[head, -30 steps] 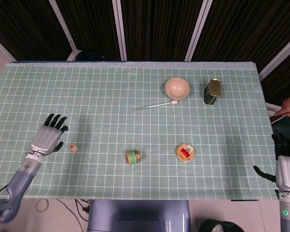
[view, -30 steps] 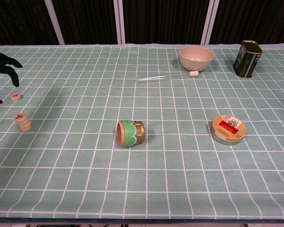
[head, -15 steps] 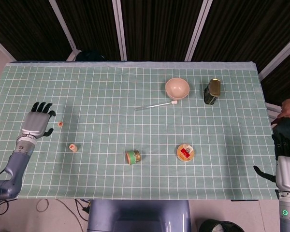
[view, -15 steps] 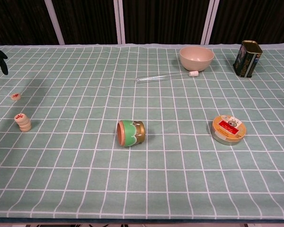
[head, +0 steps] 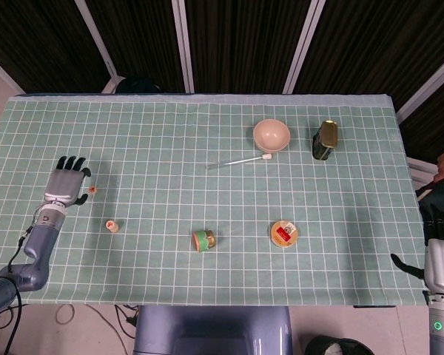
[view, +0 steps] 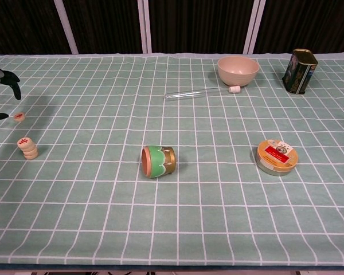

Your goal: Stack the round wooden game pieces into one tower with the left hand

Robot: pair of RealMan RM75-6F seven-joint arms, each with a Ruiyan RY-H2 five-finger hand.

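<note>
A short tower of round wooden pieces (head: 112,226) (view: 28,148) stands on the checked cloth at the left, red mark on top. One loose round piece (head: 93,190) (view: 19,117) lies flat just beyond it. My left hand (head: 66,181) (view: 2,86) hovers right beside the loose piece on its left, fingers spread and holding nothing; in the chest view only its fingers, thumb and part of its grey back show at the frame edge. My right hand (head: 439,255) hovers at the table's near right corner, fingers apart and empty.
A green and gold cup (head: 204,239) (view: 159,161) lies on its side near the middle. A round tin (head: 284,234) (view: 276,157) sits to its right. At the back stand a pink bowl (head: 271,134), a glass rod (head: 239,162) and a dark tin can (head: 325,140).
My left hand drew away from the tower to the far left, then came back right, close to the loose piece. The pieces and my right hand stayed put.
</note>
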